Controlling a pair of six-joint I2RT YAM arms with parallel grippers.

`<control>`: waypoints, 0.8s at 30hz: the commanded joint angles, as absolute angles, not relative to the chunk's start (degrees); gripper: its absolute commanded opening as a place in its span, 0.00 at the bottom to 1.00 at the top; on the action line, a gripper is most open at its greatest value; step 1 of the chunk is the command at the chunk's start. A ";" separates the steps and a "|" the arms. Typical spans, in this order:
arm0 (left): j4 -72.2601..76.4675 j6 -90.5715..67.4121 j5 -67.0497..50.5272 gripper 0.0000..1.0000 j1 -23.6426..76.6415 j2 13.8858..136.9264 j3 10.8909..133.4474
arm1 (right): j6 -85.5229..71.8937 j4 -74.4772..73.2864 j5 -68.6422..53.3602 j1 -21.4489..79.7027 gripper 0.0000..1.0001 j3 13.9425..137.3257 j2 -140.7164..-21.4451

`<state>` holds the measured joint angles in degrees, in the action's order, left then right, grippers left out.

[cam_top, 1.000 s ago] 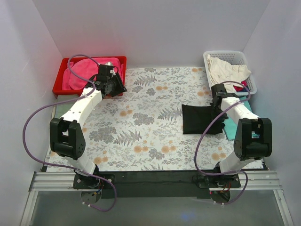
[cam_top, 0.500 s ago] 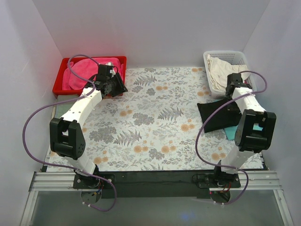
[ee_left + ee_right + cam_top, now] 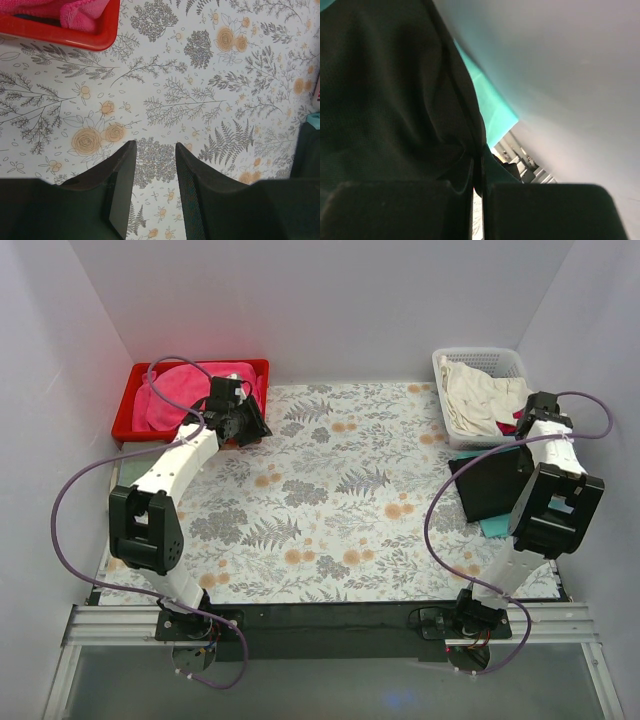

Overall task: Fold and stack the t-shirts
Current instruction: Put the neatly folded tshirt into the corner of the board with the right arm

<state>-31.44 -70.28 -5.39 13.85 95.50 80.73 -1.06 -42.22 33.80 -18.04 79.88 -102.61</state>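
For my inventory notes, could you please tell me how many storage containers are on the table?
2: a red plastic tray at the back left, and a white plastic basket at the back right.

free: mid tablecloth (image 3: 330, 530) | blocks: red tray (image 3: 122, 426) far-L, basket (image 3: 443, 390) + black tee (image 3: 490, 485) R

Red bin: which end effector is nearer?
Left. The left end effector hovers by the red bin's near right corner; the right end effector is across the table, shut on the black t-shirt.
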 commanded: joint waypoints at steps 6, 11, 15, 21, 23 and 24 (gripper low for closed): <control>-32.43 -69.61 -5.45 0.35 13.45 96.94 83.85 | -2.28 -41.66 39.46 -19.34 0.01 84.46 -105.55; -32.61 -69.61 -5.27 0.35 13.45 97.56 84.37 | -4.74 -41.75 43.40 -19.34 0.01 83.06 -109.07; -32.69 -69.61 -5.36 0.35 13.36 98.17 84.73 | -6.85 -42.45 45.52 -19.42 0.01 82.27 -111.27; -32.43 -69.70 -5.97 0.35 13.36 98.88 84.90 | -8.70 -43.77 47.72 -20.04 0.64 83.67 -110.66; -32.34 -69.70 -6.50 0.35 13.36 99.05 84.99 | -9.14 -44.55 47.90 -20.04 0.71 84.55 -110.13; -32.17 -69.70 -6.50 0.35 13.36 99.14 84.90 | -9.58 -44.82 47.73 -20.04 0.71 85.42 -110.04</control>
<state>-32.47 -70.30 -5.50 13.65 99.15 82.63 -6.94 -43.55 45.04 -19.46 82.26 -112.14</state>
